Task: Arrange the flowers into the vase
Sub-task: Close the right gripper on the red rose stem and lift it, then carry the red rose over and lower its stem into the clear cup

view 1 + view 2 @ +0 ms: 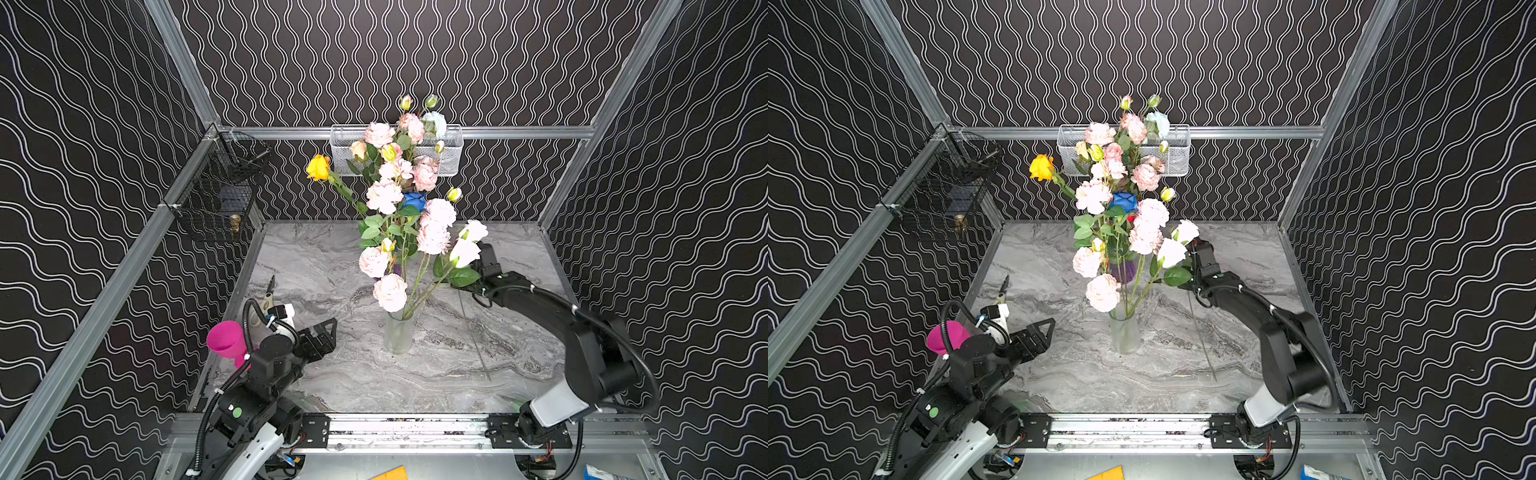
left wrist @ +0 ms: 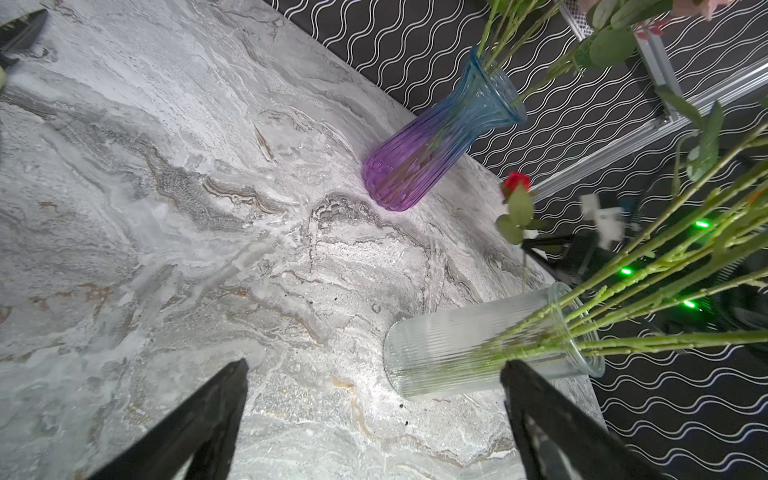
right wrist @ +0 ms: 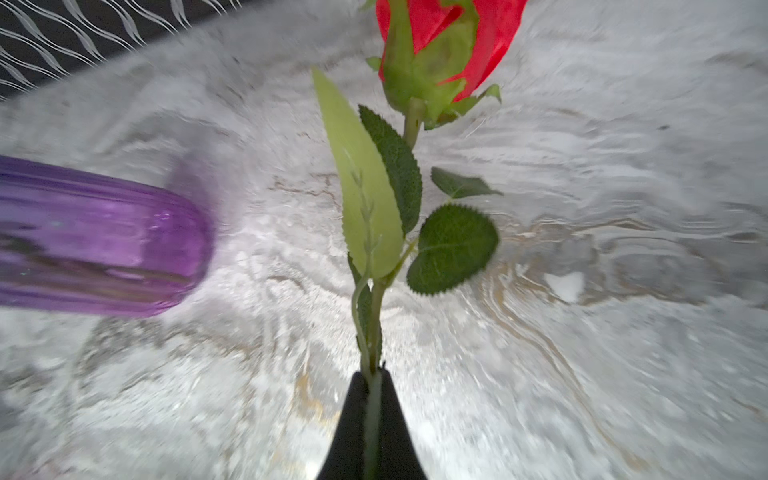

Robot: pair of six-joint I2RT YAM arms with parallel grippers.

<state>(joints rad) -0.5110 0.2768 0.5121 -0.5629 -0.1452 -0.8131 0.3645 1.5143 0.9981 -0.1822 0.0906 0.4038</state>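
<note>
The right gripper (image 3: 372, 376) is pinching the stem of a red rose (image 3: 446, 45), jaws closed tight on it, just beside the purple vase (image 3: 104, 237); the left gripper (image 2: 374, 365) is hovering with jaws spread wide, holding nothing, near the clear ribbed vase (image 2: 457, 353); the other flowers (image 1: 384, 195) are standing in both vases on the marble table (image 1: 332, 374)

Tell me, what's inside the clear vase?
Several green stems stand in the clear vase, fanning out over its rim. The ribbed glass blurs their lower ends; water cannot be told.
</note>
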